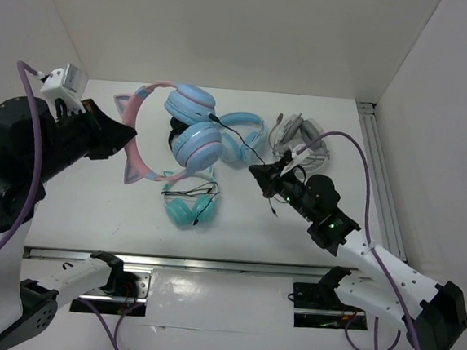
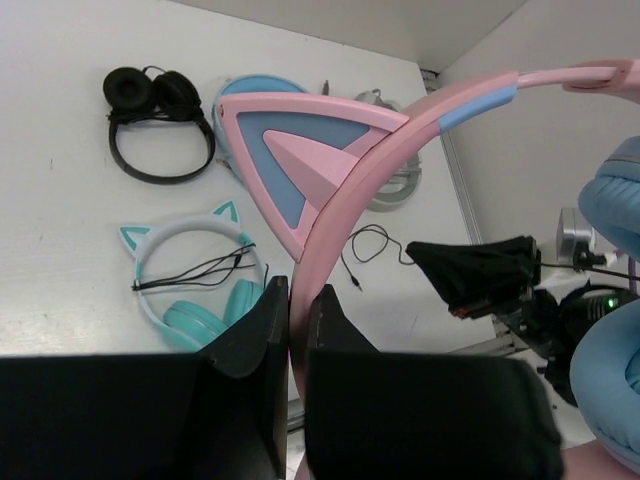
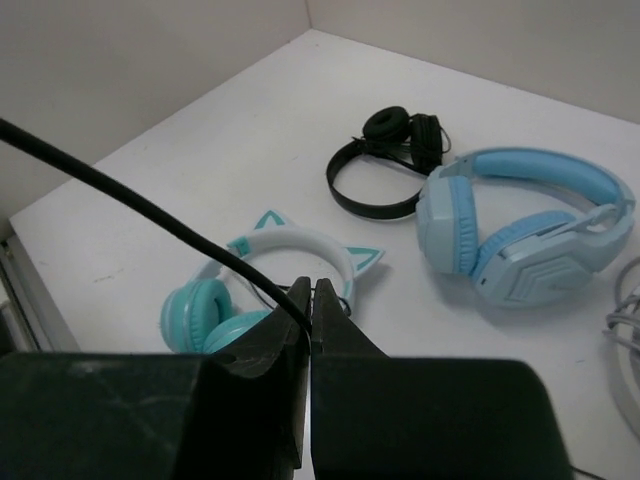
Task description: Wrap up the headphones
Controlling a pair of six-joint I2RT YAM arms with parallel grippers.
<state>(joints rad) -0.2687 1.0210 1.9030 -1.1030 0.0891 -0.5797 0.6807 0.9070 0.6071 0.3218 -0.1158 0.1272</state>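
White tabletop [image 1: 115, 214] enclosed by white walls. The pink cat-ear headphones [image 1: 195, 143] are held off the table at centre-left. Their headband [image 2: 340, 215] is clamped between the closed fingers of the left gripper [image 2: 298, 300], and the light blue ear cups lie toward the middle. The thin black cable [image 3: 150, 215] is pinched in the right gripper [image 3: 308, 297], whose fingers are pressed together on it. Beneath and around lie an all-light-blue pair [image 1: 245, 135], a teal cat-ear pair [image 1: 188, 206], a small black pair [image 3: 385, 165] and a grey pair [image 1: 298, 136].

Risk, as judged: the cable could slip from so narrow a pinch, or be strained at its plug if the arms are drawn further apart. The teal pair's loose lead could also be snagged.

Both arms and the cable's whole run are shown only from above. The headband clamp is seen close up only by the left wrist camera, and the cable pinch only by the right, where the pink pair is out of frame.
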